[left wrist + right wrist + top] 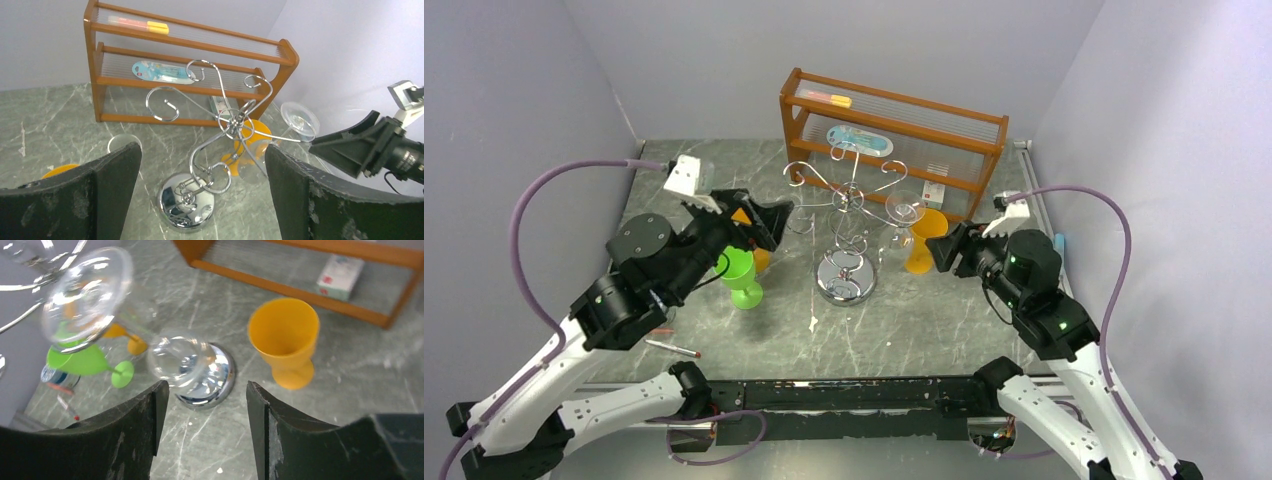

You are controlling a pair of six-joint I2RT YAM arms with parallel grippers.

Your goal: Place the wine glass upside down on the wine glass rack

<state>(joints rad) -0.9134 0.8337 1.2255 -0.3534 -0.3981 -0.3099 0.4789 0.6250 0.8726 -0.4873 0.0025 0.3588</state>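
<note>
A: Status, L to R?
B: L fingers [112, 195] were wide open, empty, near-left of the rack [845, 278]. Wine glass [905, 208] hung inverted, tilted, off rack's right arm, clear of the counter [924, 320]. Looked basically done.
A: R side?
B: R fingers [142, 435] were open, empty, just right of the glass, not touching. Only backing off was left, I'd judge.

Wine glass rack [845, 278] mid-table; shelf unit [894, 130] behind; wine glass [904, 212] foot-up at its right; cup [923, 243] beyond.
</note>
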